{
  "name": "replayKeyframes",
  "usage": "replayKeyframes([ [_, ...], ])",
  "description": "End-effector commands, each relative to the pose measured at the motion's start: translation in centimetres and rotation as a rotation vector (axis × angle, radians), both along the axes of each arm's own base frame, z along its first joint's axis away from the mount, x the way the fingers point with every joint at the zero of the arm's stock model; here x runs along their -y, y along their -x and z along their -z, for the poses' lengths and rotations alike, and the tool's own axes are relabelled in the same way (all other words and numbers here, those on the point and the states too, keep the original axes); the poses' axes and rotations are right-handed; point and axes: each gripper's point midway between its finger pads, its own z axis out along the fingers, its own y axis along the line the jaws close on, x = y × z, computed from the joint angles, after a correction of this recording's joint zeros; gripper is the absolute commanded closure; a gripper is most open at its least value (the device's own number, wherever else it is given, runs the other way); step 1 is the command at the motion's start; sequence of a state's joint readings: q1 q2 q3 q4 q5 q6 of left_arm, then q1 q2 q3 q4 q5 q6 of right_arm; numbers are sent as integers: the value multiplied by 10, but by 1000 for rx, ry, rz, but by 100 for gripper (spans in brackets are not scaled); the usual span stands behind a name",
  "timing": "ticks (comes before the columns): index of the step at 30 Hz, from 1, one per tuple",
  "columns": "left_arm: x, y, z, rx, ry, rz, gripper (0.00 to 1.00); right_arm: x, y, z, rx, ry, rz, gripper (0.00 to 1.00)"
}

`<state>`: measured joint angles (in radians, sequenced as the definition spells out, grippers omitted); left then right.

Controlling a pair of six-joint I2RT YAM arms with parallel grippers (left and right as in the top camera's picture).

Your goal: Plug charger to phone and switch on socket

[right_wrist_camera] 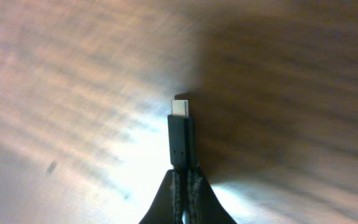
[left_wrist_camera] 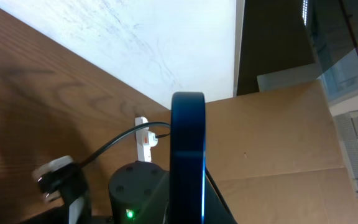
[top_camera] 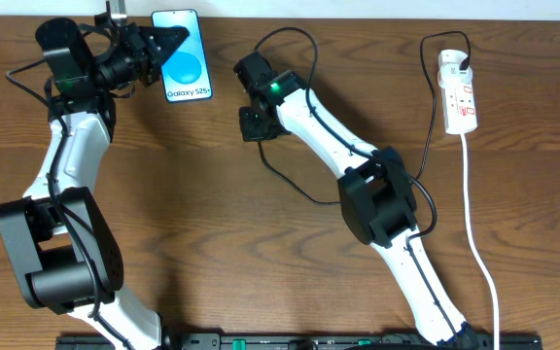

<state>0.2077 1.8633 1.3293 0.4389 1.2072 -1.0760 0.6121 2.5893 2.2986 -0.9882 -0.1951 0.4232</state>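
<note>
The phone (top_camera: 185,58), with its cyan "Galaxy S25" screen, is held up well above the table. My left gripper (top_camera: 160,46) is shut on its left side. In the left wrist view the phone (left_wrist_camera: 188,149) shows edge-on as a dark upright slab. My right gripper (top_camera: 253,122) is right of the phone and apart from it. It is shut on the charger's connector (right_wrist_camera: 181,134), whose metal tip sticks out past the fingertips (right_wrist_camera: 185,182) just above the wood. The charger's black plug (top_camera: 466,66) sits in the white socket strip (top_camera: 458,94) with red switches at the far right.
The thin black cable (top_camera: 426,117) loops across the table around the right arm. The strip's white cord (top_camera: 474,214) runs down the right side toward the front edge. The left wrist view shows a cardboard panel (left_wrist_camera: 278,143) and a white wall beyond the table.
</note>
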Motion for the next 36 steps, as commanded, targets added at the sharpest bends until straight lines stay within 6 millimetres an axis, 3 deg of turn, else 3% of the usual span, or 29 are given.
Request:
replayKeyframes([
  [1, 1, 4, -9, 36, -6, 29, 93, -17, 22, -3, -113, -187, -186, 99],
  [7, 1, 4, -9, 36, -5, 30, 93, -20, 44, -48, -213, -432, -326, 99],
  [12, 2, 4, -9, 36, -5, 33, 93, -13, 56, -85, -245, -533, -368, 99],
  [19, 2, 4, -9, 31, -1, 33, 93, -2, 77, -134, -221, -519, -414, 99],
  [24, -4, -2, 0, -83, 42, -29, 93, 5, 79, -163, -126, -409, -386, 99],
  [30, -4, -7, 17, -195, 59, -85, 93, -2, 97, -201, -60, -374, -368, 99],
  [36, 12, -10, 19, -210, 52, -92, 93, -13, 119, -205, -105, -366, -373, 99],
])
